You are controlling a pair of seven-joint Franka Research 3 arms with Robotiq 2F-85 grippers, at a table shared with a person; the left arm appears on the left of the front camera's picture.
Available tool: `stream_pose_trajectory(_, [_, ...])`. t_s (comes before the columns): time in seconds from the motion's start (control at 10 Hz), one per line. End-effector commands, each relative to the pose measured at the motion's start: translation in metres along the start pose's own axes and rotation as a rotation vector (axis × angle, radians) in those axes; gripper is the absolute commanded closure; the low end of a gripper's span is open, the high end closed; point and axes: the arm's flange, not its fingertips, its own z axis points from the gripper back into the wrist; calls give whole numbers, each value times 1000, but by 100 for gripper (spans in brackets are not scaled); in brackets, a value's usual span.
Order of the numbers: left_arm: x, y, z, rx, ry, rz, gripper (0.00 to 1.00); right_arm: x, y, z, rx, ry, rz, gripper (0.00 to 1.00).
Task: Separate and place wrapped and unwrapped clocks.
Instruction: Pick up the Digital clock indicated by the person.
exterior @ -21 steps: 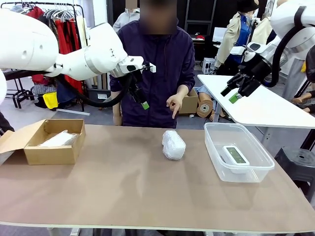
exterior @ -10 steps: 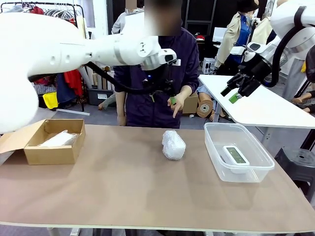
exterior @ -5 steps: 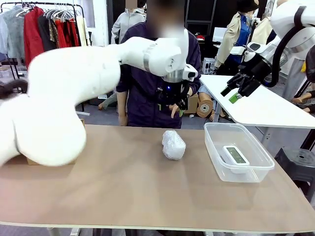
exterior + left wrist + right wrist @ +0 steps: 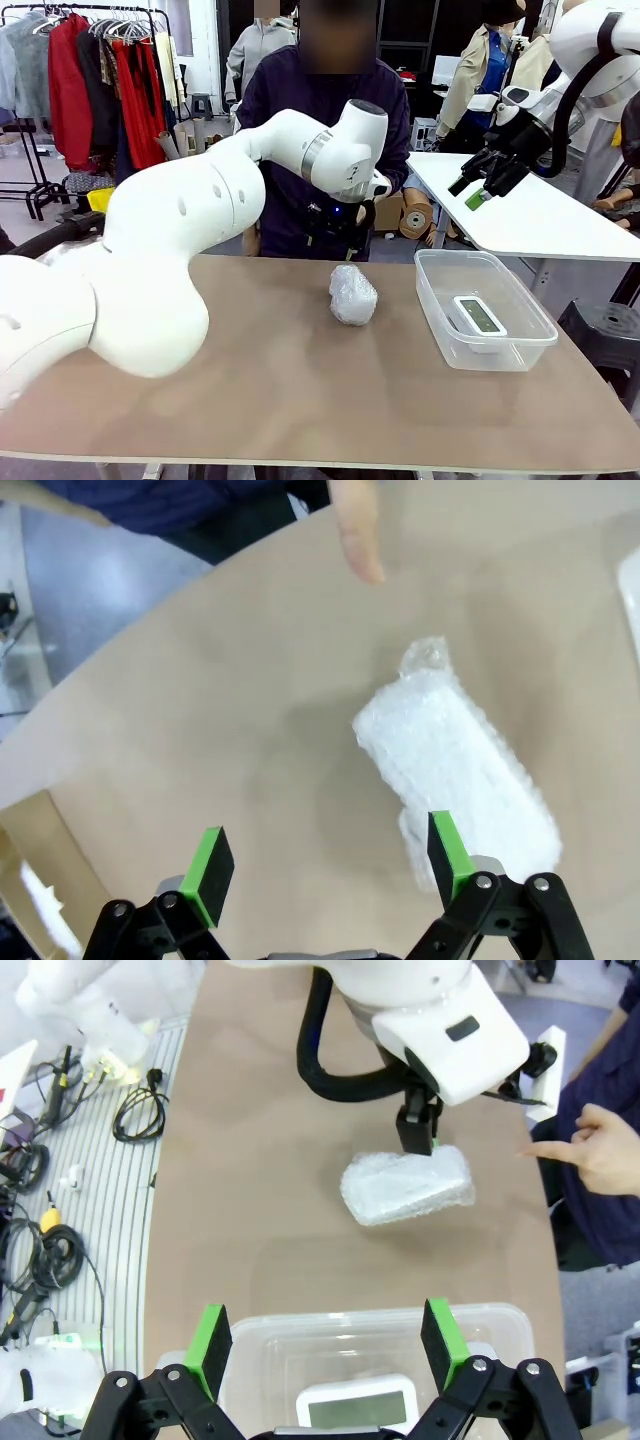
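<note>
Brown table [image 4: 250, 400] shared with a person, with the wrapped clock [image 4: 352, 294] lying near its middle as the reference for all positions. The left arm [image 4: 180, 230] sweeps across from the robot's left of the wrapped clock and bends down over its far side. The left gripper [image 4: 330, 865] hangs above the wrapped clock with jaws spread wide and nothing between them. In the left wrist view one green pad [image 4: 445, 852] overlaps the near end of the wrapped clock [image 4: 455, 770], and the other pad stands over bare table beside it. From the front a gap appears between the fingers and the wrap, and they are not in contact. Bare tabletop surrounds the wrapped clock on all sides, so there is open room toward the near edge and toward the robot's left. The far edge, where the person stands, is closer. A clear plastic tub [image 4: 485, 358] sits to the robot's right of the wrapped clock, apart from it. The tub holds the unwrapped clock [image 4: 478, 316], white with a greenish screen facing up. The wrapped clock is an oblong white lump in crinkled bubble wrap, with a twisted tuft at one end. The right gripper [image 4: 467, 192] is raised well above and to the right of the wrapped clock, beyond the tub, jaws wide apart and empty. The person's hand [image 4: 595, 1150] points a finger toward the wrapped clock [image 4: 407, 1185] from its far side, without touching it.
</note>
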Motion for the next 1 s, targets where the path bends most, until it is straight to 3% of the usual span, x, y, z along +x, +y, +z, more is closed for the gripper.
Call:
stream_pose_trajectory(0.0, [66,-22,3,-59,-37,69,0,1,2,0,1,18,4,0])
stream_pose_trajectory(0.1, [0,0,0,0,0,0,0,1,2,0,1,18,4,0])
stream_pose_trajectory(0.5, [2,-4,-4,-22,-13,20,0,1,2,0,1,18,4,0])
stream_pose_trajectory(0.9, [11,-31,10,-97,72,258,0,1,2,0,1,18,4,0])
